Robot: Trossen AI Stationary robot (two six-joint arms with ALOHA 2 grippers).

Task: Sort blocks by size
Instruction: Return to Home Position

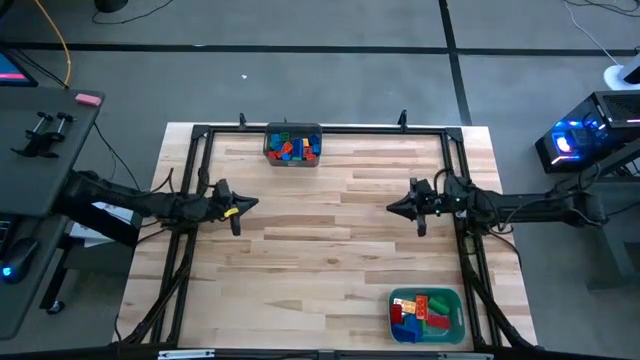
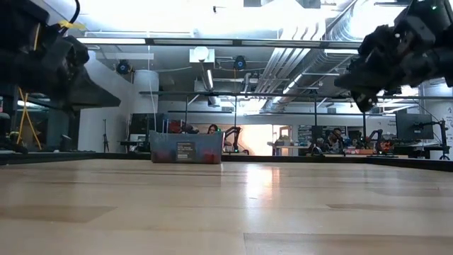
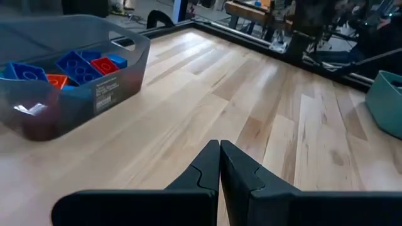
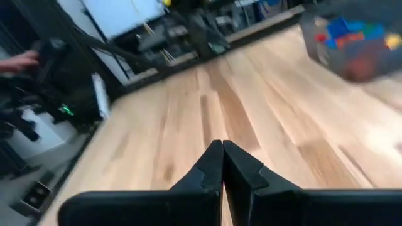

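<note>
Blocks [image 1: 293, 148] lie in the grey bin [image 1: 292, 127] and teal tray [image 1: 459, 318] — left tool [image 1: 253, 205] and right tool [image 1: 391, 208] hover clenched, empty.

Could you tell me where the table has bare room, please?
Bare wood runs between the left gripper and right gripper, and across the strip beside the teal tray. Only the grey bin and tray, both holding blocks, are crowded.

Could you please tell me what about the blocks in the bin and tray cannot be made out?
- Grey bin: its blocks are too small in the high view to count; its wall hides them in the low view, and the right wrist view blurs them.
- Teal tray: its blocks are too small to size from above; the left wrist view's edge cuts the tray off.
- Left gripper and right gripper, shut, hide nothing.
</note>
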